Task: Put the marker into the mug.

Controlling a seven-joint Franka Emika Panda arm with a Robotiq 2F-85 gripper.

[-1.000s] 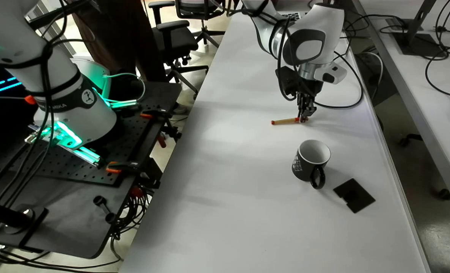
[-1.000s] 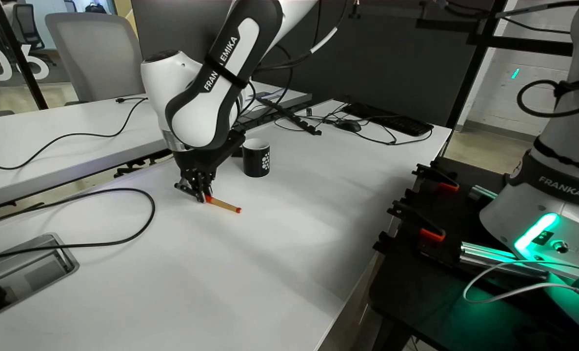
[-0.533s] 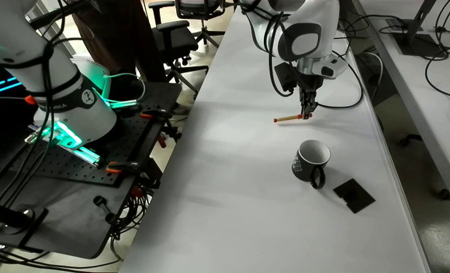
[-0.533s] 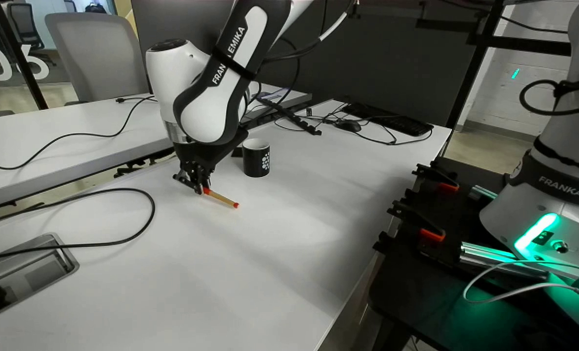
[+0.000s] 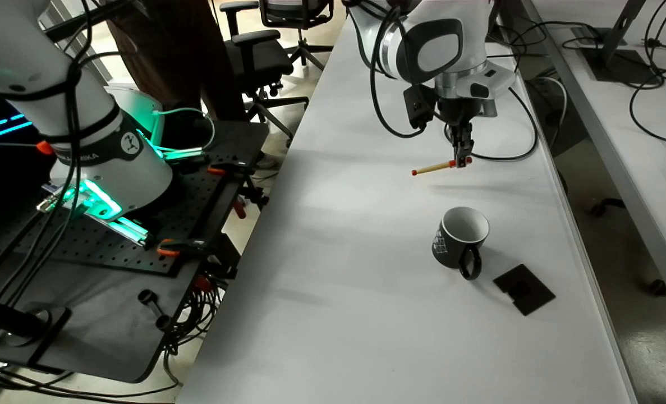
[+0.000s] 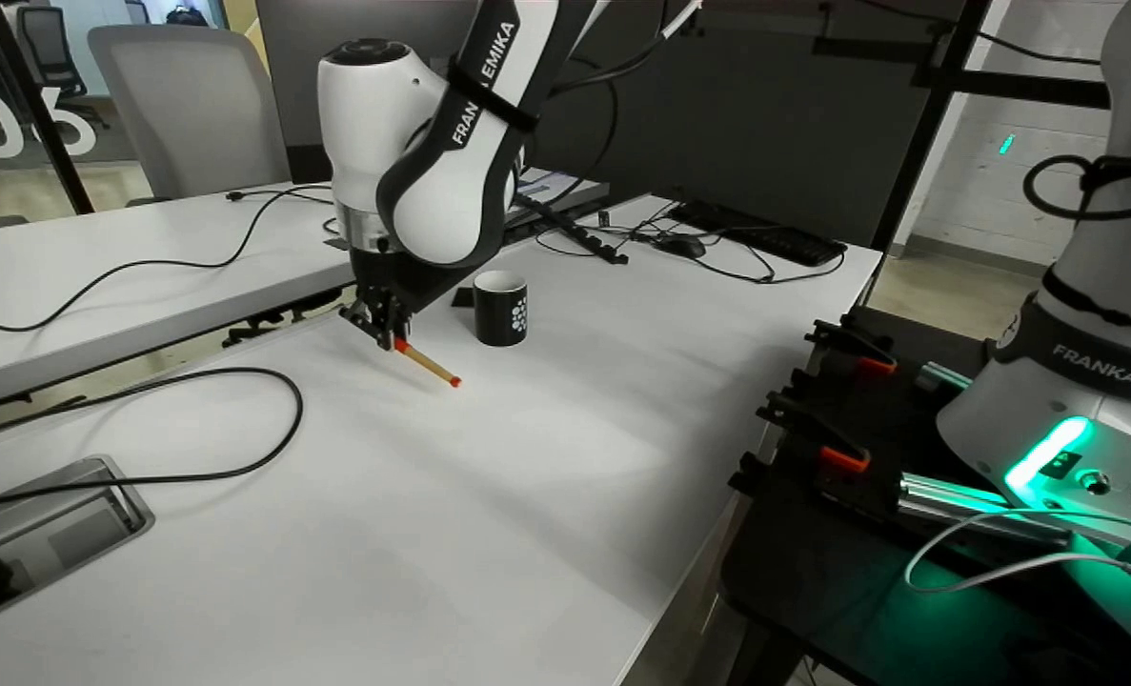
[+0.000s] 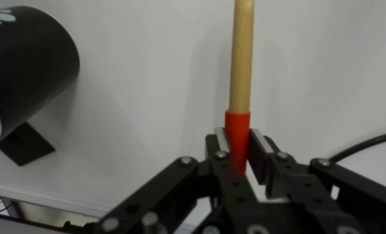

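The fingers (image 7: 259,159) are pinching the marker (image 7: 240,84) by one of its red ends; its tan shaft is reaching out from between them; in both exterior views the marker is hovering above the table (image 5: 333,314), apart from it, its free red tip sloping downward; in an exterior view the mug (image 5: 450,249) is standing upright on the table, on the near side of the marker and apart from it, its white inside showing and its handle facing the near side; a flat black square (image 5: 529,292) is lying just beside the mug, to its right and nearer; in the wrist view a black cable (image 7: 368,144) is crossing the right side; in an exterior view a keyboard (image 6: 765,234) and a mouse (image 6: 681,246) are lying on the table's far part.
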